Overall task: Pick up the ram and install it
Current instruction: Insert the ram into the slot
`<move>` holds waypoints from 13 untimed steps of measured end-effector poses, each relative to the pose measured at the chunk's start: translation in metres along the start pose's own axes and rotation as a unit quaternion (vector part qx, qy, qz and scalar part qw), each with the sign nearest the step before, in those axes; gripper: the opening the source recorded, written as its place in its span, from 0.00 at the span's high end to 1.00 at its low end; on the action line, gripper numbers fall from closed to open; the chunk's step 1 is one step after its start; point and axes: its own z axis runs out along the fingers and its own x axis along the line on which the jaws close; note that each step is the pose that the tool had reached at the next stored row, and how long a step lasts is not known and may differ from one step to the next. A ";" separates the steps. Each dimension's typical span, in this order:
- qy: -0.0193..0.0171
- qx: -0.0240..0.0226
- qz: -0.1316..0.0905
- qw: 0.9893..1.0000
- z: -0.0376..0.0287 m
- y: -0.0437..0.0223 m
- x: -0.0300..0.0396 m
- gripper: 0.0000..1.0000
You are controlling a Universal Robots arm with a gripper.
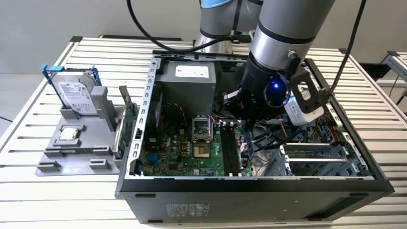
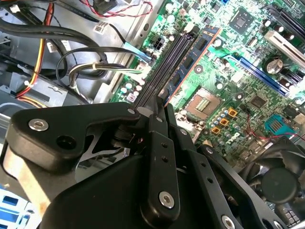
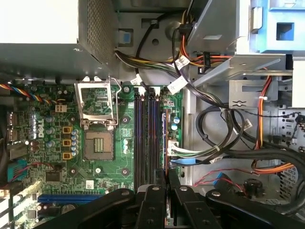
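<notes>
Bright, even light throughout; glare whitens the power supply (image 3: 38, 21); the near hand (image 2: 162, 107) looks soft.

Green motherboard (image 3: 109, 157), black memory slots (image 3: 145, 138), silver hard drive (image 1: 76, 95), blue brackets (image 1: 45, 74)

An open computer case (image 1: 254, 183) lies on a slatted table (image 1: 38, 191), with the motherboard (image 1: 184, 152) flat on its floor. The processor socket (image 1: 202, 151) sits near the board's middle; the memory slots (image 1: 230, 150) run just beside it, toward the exterior view's right. The power supply (image 1: 188, 78) occupies the far end of the case. A drive cage (image 1: 318, 160) fills the case's side at the exterior view's right. The gripper (image 1: 245, 125) hangs inside the case, above the far end of the memory slots. In the second wrist view the ram (image 2: 198, 50) is held in the gripper. Outside the case, at the exterior view's left, a parts holder (image 1: 76, 143) carries an upright hard drive (image 1: 76, 93).
</notes>
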 end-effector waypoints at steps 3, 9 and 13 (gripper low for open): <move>0.000 0.000 0.000 1.000 0.0028 0.0008 0.0011 1.00; 0.000 0.000 0.000 1.000 0.0063 0.0050 0.0032 1.00; 0.000 0.000 0.000 1.000 0.0096 0.0091 0.0037 1.00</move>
